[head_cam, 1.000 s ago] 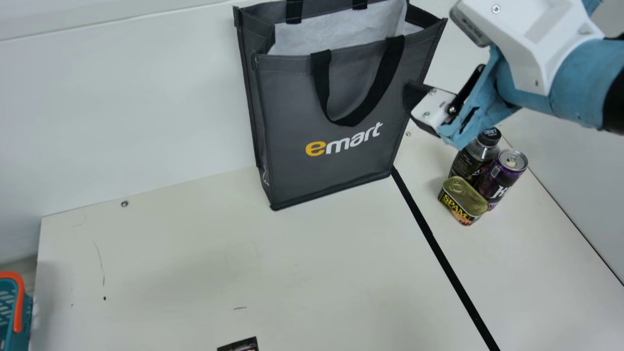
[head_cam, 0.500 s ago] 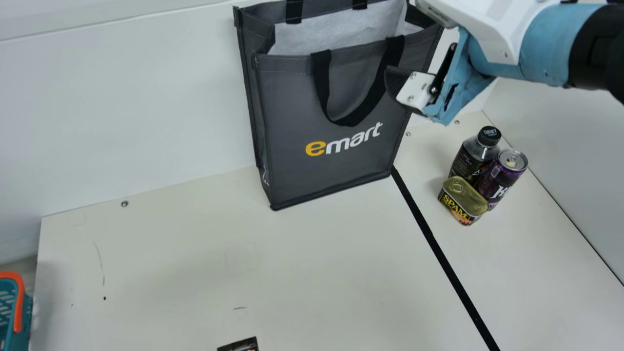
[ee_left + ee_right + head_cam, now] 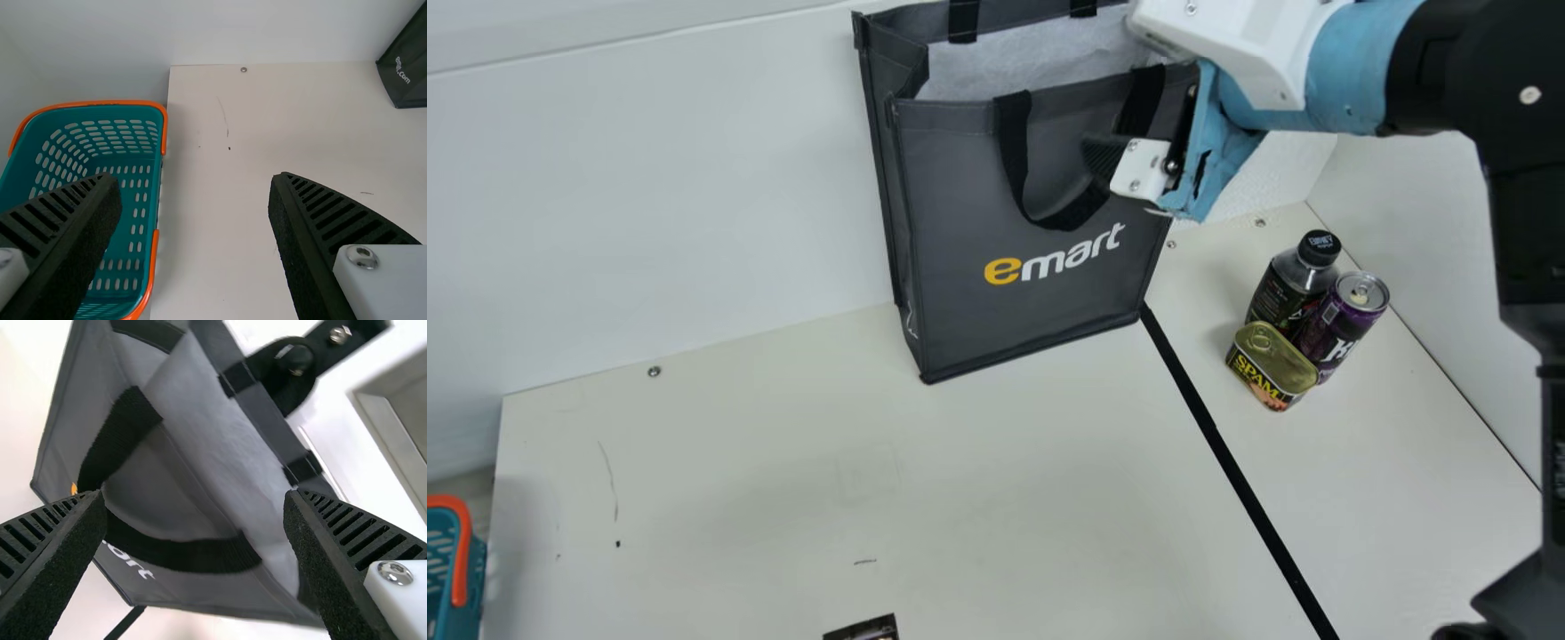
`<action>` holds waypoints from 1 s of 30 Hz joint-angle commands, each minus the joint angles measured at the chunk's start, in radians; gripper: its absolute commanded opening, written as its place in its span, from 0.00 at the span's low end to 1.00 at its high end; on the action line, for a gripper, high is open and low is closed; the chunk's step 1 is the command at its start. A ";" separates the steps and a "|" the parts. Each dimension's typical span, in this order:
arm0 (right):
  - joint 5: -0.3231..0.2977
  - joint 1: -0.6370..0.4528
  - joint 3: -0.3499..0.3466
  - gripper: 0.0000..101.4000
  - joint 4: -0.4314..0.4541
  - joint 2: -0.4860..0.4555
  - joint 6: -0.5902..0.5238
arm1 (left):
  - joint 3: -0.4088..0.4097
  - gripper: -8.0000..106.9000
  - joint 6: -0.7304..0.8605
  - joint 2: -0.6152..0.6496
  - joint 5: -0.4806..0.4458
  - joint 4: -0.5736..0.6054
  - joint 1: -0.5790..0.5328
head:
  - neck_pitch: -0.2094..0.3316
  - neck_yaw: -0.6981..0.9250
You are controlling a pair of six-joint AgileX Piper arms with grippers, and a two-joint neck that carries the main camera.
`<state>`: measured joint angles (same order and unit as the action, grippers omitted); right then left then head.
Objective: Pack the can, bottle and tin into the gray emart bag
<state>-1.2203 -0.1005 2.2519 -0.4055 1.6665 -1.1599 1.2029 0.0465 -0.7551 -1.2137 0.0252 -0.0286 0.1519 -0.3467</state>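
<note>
My right gripper (image 3: pixel 1107 160) hangs in front of the bag's right front side, near its handle. In the right wrist view the right gripper (image 3: pixel 193 540) is open, with the gray emart bag (image 3: pixel 180 473) beyond its fingers. The gray emart bag (image 3: pixel 951 204) stands upright against the back wall, its top open. To its right stand the dark bottle (image 3: pixel 1282 289), the purple can (image 3: pixel 1338 324) and the SPAM tin (image 3: pixel 1267 369), close together. My left gripper (image 3: pixel 193 233) is open in the left wrist view, nothing between its fingers.
A teal basket (image 3: pixel 137 200) with orange handles is beside the table's left edge; the main view shows part of the basket (image 3: pixel 440 569). A black tape line (image 3: pixel 1227 453) crosses the table between bag and goods. A small dark object (image 3: pixel 863 629) lies at the front.
The right arm has moved left, from above the bottle and can to the front of the bag. The bag, bottle, can and tin have stayed put.
</note>
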 commanded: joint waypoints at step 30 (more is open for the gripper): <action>0.000 0.057 0.041 0.90 -0.039 0.159 -0.159 | 0.000 0.85 0.000 0.000 0.000 0.000 0.000 | 0.023 -0.002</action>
<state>-1.2194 -0.0440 2.2935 -0.4440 1.8248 -1.3173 1.2029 0.0465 -0.7551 -1.2137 0.0252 -0.0286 0.1519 -0.3482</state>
